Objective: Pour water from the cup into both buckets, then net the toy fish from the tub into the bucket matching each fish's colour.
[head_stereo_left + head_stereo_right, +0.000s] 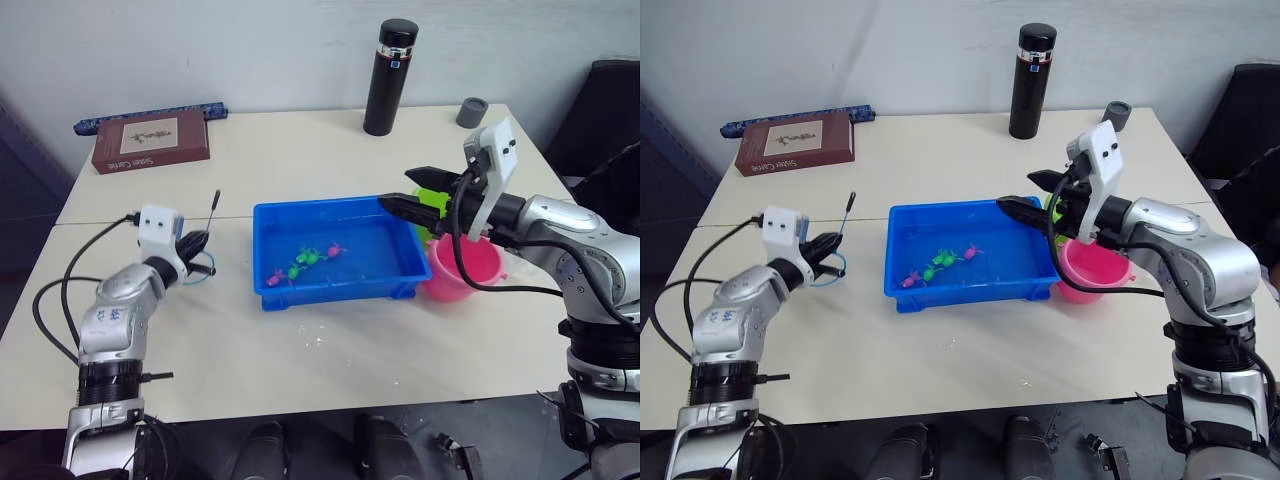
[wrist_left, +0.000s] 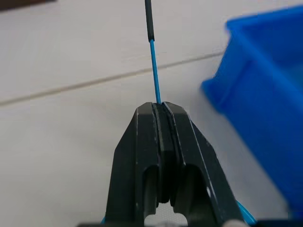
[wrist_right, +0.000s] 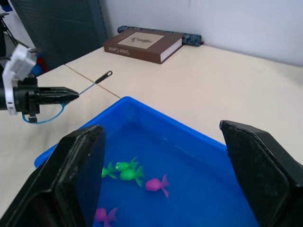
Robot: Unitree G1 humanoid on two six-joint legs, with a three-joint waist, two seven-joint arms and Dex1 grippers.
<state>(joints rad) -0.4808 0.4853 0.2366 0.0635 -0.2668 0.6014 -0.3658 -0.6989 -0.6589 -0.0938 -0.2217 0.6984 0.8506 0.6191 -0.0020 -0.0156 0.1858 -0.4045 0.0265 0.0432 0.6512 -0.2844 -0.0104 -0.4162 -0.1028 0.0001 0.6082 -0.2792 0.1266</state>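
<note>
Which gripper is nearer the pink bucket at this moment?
The right. The right gripper hangs open over the blue tub's far right corner, right beside the pink bucket. The left gripper, shut on the net's handle, sits past the tub's opposite end.

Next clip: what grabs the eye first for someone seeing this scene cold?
The bright blue tub sits mid-table, with tiny green and pink toy fish clustered inside it. The right tool hangs open over the tub's right end, beside the pink bucket and the green bucket behind it. The left tool is shut on a thin blue net handle, held over the table left of the tub.
</note>
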